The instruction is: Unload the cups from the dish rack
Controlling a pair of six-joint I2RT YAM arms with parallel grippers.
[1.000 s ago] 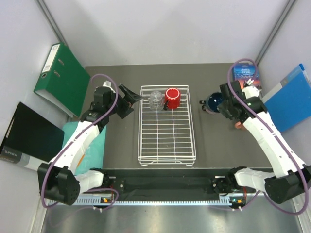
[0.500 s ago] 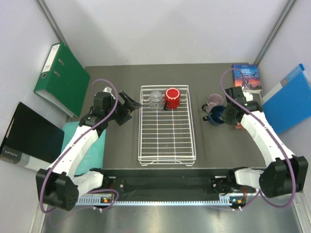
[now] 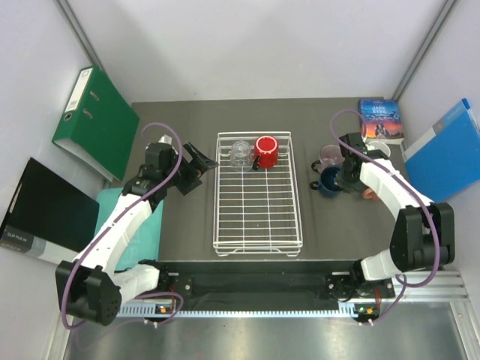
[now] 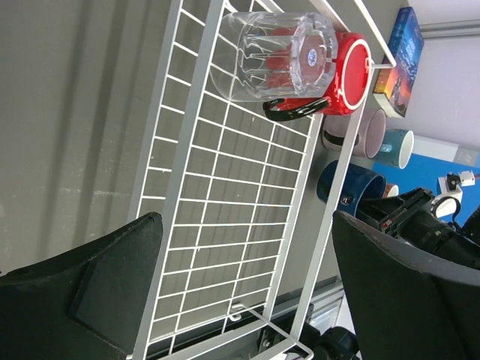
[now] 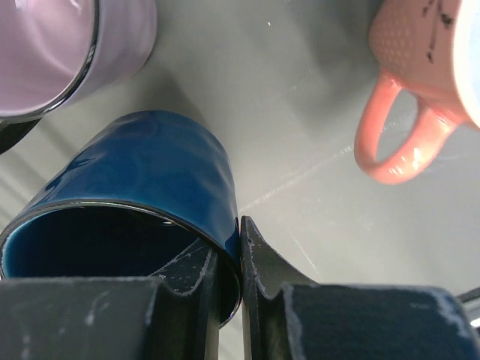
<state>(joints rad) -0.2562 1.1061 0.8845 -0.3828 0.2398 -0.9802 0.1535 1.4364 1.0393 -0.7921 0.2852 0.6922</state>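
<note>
The white wire dish rack (image 3: 225, 225) lies mid-table. At its far end are a clear glass tumbler (image 3: 240, 152) and a red mug (image 3: 265, 151), which also show in the left wrist view, tumbler (image 4: 270, 56) and red mug (image 4: 352, 75). My left gripper (image 3: 196, 163) is open and empty, just left of the rack's far corner (image 4: 251, 277). My right gripper (image 3: 341, 180) is shut on the rim of the dark blue mug (image 5: 150, 180), low at the table right of the rack. The mauve-pink mug (image 5: 67, 45) and salmon mug (image 5: 420, 75) stand close by. The light blue mug (image 4: 395, 146) is behind them.
A book (image 3: 380, 120) lies at the far right corner, and a blue folder (image 3: 450, 150) leans on the right wall. A green binder (image 3: 97, 120) and a black folder (image 3: 45, 214) are on the left. A teal cloth (image 3: 142, 225) lies under my left arm.
My right arm has brought the dark blue mug toward the near side and down, uncovering the mauve-pink mug. My left arm has shifted slightly.
</note>
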